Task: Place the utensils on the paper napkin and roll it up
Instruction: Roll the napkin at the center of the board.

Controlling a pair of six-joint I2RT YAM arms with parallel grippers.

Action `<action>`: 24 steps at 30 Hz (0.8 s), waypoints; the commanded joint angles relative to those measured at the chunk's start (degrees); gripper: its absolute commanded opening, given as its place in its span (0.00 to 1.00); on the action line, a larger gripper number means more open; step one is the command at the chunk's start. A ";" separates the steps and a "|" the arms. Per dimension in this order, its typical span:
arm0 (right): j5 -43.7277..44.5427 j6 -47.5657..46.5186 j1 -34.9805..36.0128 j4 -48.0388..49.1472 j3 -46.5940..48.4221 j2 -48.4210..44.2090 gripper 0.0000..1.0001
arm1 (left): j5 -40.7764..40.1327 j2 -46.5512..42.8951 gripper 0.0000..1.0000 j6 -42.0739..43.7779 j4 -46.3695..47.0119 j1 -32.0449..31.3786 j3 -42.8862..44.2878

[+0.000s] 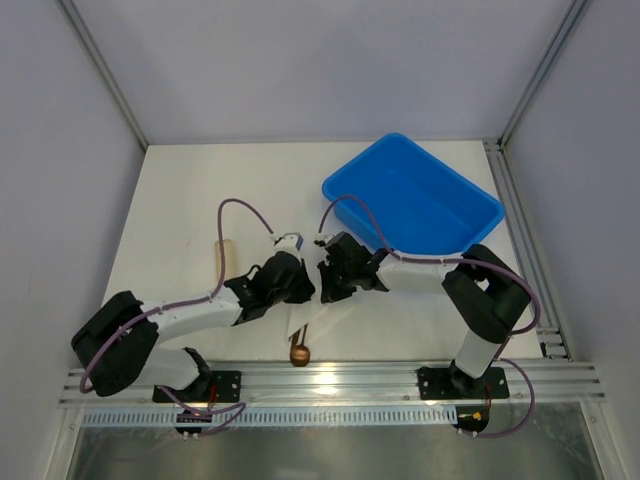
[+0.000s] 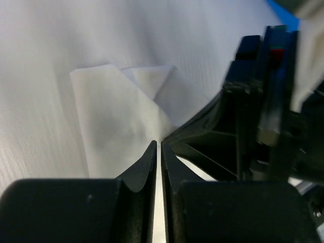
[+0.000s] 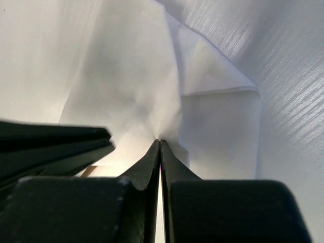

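The white paper napkin (image 1: 322, 318) lies crumpled under both grippers near the table's front edge. In the left wrist view the napkin (image 2: 116, 116) is folded over, and my left gripper (image 2: 159, 144) is shut and empty above it. My right gripper (image 3: 160, 142) is shut on a puckered fold of the napkin (image 3: 152, 86). The two grippers, left (image 1: 305, 283) and right (image 1: 328, 283), nearly touch tip to tip. The gold-bronze spoon's round bowl (image 1: 300, 352) sticks out from under the napkin toward the rail. A gold sliver (image 3: 88, 171) shows under the paper. The fork is hidden.
A blue plastic bin (image 1: 470, 205) stands at the back right, close behind the right arm. A tan beige cylinder (image 1: 222, 262) lies left of the left gripper. The aluminium rail (image 1: 330, 378) runs along the near edge, just past the spoon bowl.
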 commanded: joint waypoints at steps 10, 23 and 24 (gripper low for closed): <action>4.12 -0.58 0.00 -0.78 1.54 2.31 0.04 | -7.32 -11.18 0.02 -1.60 -8.66 -12.54 -1.68; 3.07 -1.81 -2.02 -1.13 3.82 4.42 0.04 | -12.16 -5.99 0.00 -5.56 -9.99 -18.35 -0.54; 2.98 -1.81 -2.02 -1.05 3.74 4.42 0.04 | -12.42 -5.90 0.00 -5.83 -11.12 -18.44 -0.18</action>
